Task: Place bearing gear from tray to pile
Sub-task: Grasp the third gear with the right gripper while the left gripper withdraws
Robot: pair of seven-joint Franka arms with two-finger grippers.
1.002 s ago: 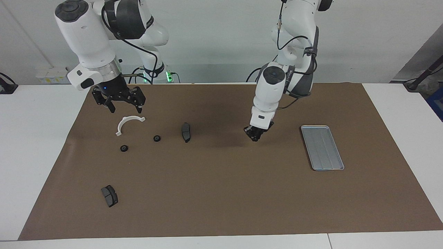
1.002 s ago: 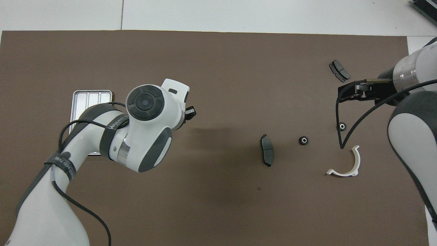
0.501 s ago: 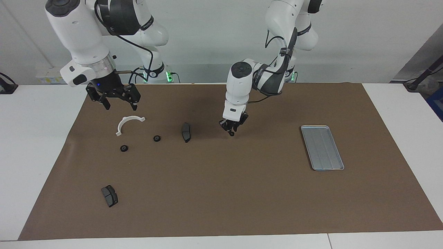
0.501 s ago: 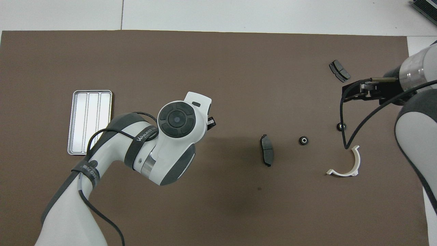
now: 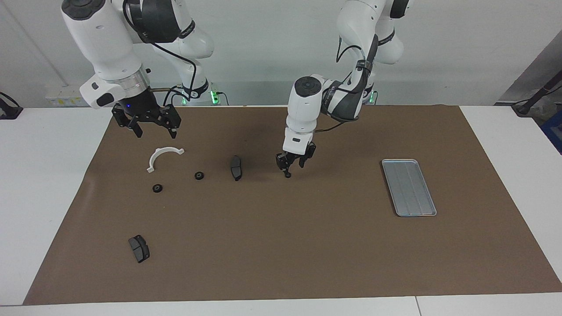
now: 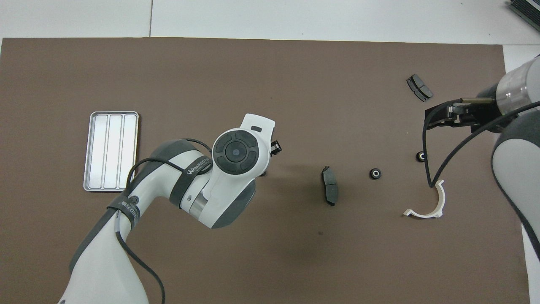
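Observation:
The silver tray (image 5: pixel 408 187) lies empty toward the left arm's end of the mat; it also shows in the overhead view (image 6: pixel 111 150). My left gripper (image 5: pixel 293 165) is low over the mat's middle, beside a dark brake pad (image 5: pixel 235 167), with its fingers apart. A small dark bearing gear (image 5: pixel 287 175) is right under its fingertips, at the mat. The pile holds a white half-ring bracket (image 5: pixel 163 157), two more bearing gears (image 5: pixel 199 175) (image 5: pixel 157 188) and a second brake pad (image 5: pixel 138 248). My right gripper (image 5: pixel 151 129) is open and empty, raised over the mat by the bracket.
The brown mat (image 5: pixel 281 263) covers most of the white table. In the overhead view my left arm's wrist (image 6: pixel 236 152) hides its own gripper. The right arm's black cable (image 6: pixel 426 169) hangs over the bracket (image 6: pixel 427 202).
My left gripper has moved from near the tray toward the pile, and its fingers have spread with the gear now beneath them. The right gripper has risen slightly.

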